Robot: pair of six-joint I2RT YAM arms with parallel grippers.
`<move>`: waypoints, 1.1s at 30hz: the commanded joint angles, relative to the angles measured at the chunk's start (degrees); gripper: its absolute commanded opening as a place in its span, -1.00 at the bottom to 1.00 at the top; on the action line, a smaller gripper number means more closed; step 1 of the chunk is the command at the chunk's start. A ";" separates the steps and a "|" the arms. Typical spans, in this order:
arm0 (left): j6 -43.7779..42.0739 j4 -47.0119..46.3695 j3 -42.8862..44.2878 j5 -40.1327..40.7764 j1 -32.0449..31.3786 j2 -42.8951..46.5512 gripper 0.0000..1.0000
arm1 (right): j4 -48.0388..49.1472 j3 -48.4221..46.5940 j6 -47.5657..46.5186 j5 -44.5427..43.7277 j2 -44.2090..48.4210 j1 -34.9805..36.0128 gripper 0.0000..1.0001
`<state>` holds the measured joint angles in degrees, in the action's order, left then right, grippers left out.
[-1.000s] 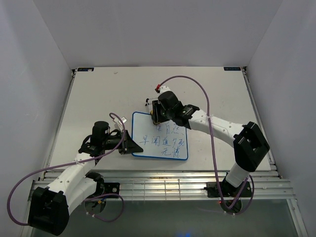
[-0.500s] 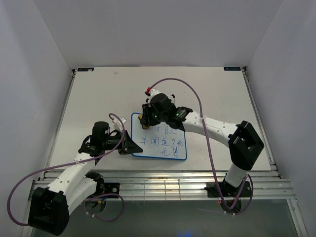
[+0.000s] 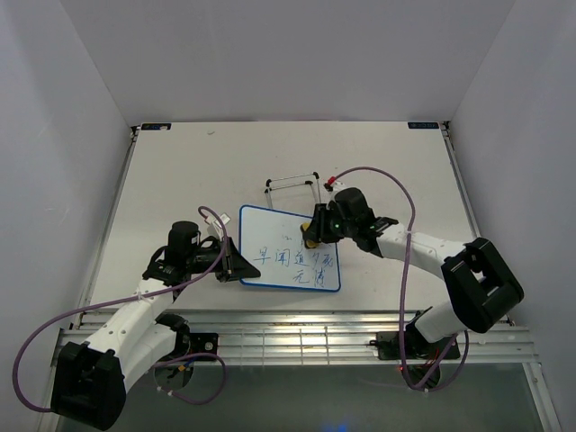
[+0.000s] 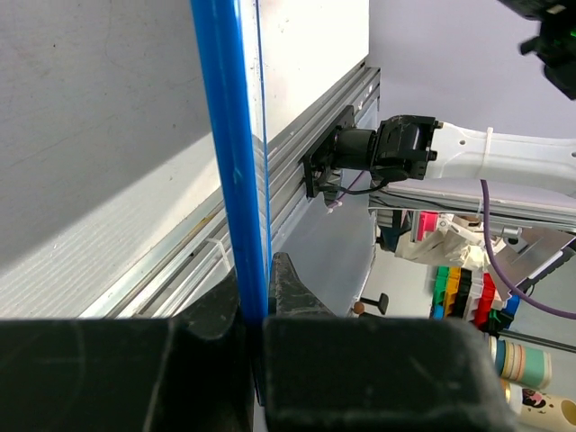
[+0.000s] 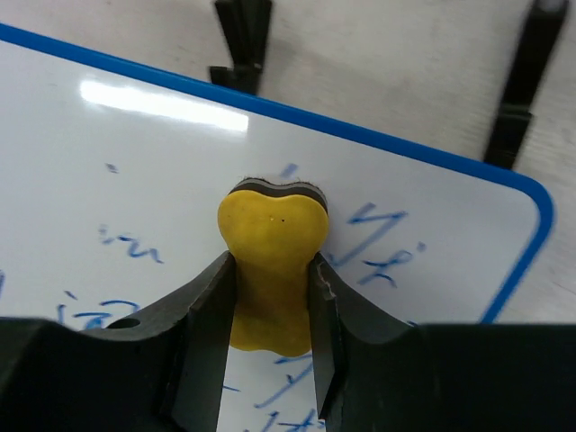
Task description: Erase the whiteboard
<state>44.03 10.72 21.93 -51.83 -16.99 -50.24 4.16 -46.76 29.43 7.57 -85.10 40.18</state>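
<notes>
Wire stand [image 3: 293, 178] behind whiteboard [image 3: 290, 261], yellow eraser [image 5: 270, 225] pinched in right tool [image 5: 270, 267]

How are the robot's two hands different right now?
The left gripper pinches the blue edge of the whiteboard, while the right gripper pinches a yellow eraser. The left gripper sits at the board's left side; the right gripper reaches over the blue writing on the board's face. Both have their jaws shut on something.
</notes>
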 commanded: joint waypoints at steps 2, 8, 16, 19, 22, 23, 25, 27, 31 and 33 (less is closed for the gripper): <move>-3.16 -13.79 4.26 -6.79 -0.41 3.31 -1.00 | -0.38 5.89 -1.65 3.68 1.95 -4.58 -0.42; -2.99 -15.12 3.82 -7.76 -0.32 1.55 -1.00 | -2.49 1.77 -2.01 6.40 0.12 -4.24 -0.44; -3.16 -15.73 4.61 -9.33 -0.32 2.07 -1.00 | 0.32 -6.48 0.71 2.89 -2.60 7.27 -0.44; -3.16 -15.82 4.87 -9.60 -0.41 2.69 -1.00 | -0.47 -9.74 0.72 1.22 -5.06 10.96 -0.44; -3.16 -15.73 4.79 -9.43 -0.32 3.13 -1.00 | -0.39 -11.33 0.89 -0.01 -5.95 12.20 -0.44; -2.99 -15.73 4.87 -9.60 -0.41 3.13 -1.00 | -0.12 -11.07 0.89 -0.62 -5.87 12.20 -0.44; -2.90 -15.64 4.79 -9.60 -0.32 3.30 -1.00 | -0.38 -10.19 0.28 -4.05 -4.82 12.11 -0.44; -2.99 -15.73 4.70 -9.86 -0.32 3.48 -1.00 | -0.56 -8.18 -0.16 -6.77 -3.42 11.41 -0.44; -2.55 -15.99 4.70 -10.39 -0.32 4.09 -1.00 | -0.30 -2.91 -0.60 -10.91 -0.60 8.51 -0.45; -1.85 -16.61 4.52 -10.74 -0.32 4.62 -1.00 | -0.03 0.25 -0.87 -12.14 0.46 6.06 -0.45</move>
<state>43.86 7.42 21.93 -50.87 -16.60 -49.93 6.22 -51.27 29.52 1.06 -85.14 49.01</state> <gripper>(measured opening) 0.136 0.402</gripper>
